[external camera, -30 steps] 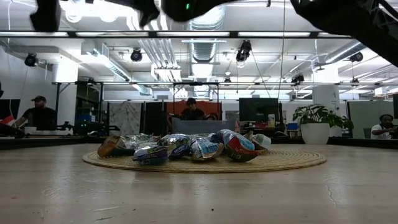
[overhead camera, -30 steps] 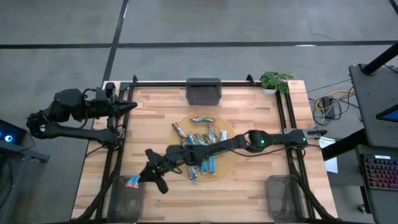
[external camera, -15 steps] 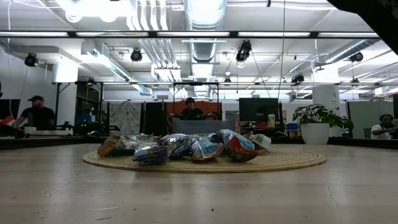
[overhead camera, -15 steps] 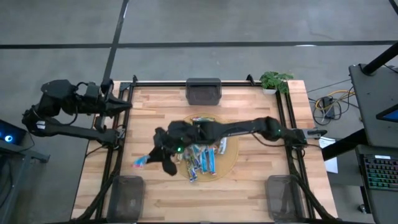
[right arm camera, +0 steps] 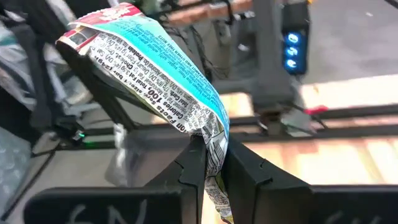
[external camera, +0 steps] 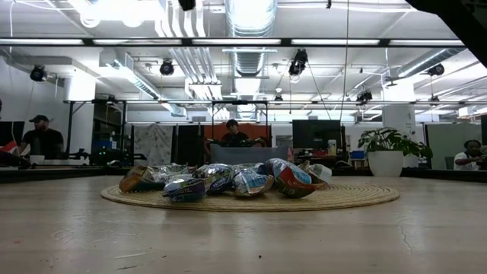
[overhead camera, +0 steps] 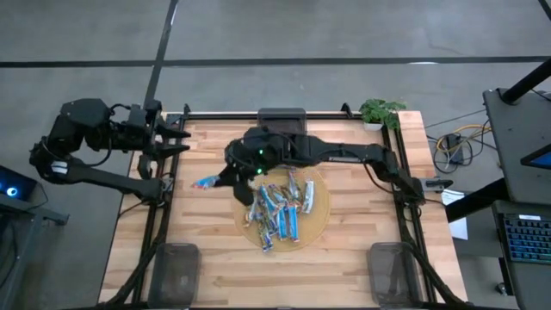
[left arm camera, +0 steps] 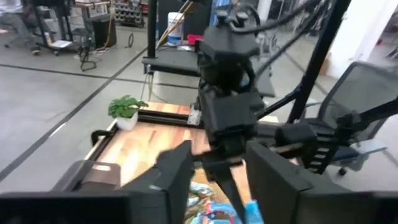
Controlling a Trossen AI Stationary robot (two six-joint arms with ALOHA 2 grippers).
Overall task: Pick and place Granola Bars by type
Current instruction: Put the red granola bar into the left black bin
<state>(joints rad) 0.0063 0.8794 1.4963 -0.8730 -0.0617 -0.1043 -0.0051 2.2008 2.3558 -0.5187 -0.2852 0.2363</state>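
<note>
Wooden table (overhead camera: 344,250); right pincer (right arm camera: 211,163) grips "100" bar (right arm camera: 155,59).

granola bars (overhead camera: 277,209): roughly twelve | bins (overhead camera: 281,123): three | plant (overhead camera: 379,111): one

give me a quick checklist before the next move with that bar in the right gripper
1. Grip: the right gripper is shut on the blue-white granola bar, pinched by one end of the wrapper: ok.
2. Bar off the table: it hangs over bare wood, clear of the woven mat: ok.
3. Left gripper: open, at the table's far left edge, pointing toward the bar; apart from it: ok.
4. Target bin for this type: three grey bins show, far, near left, near right; which takes this kind: cannot tell.
5. Remaining bars piled on the mat, not sorted: not ok.
</note>
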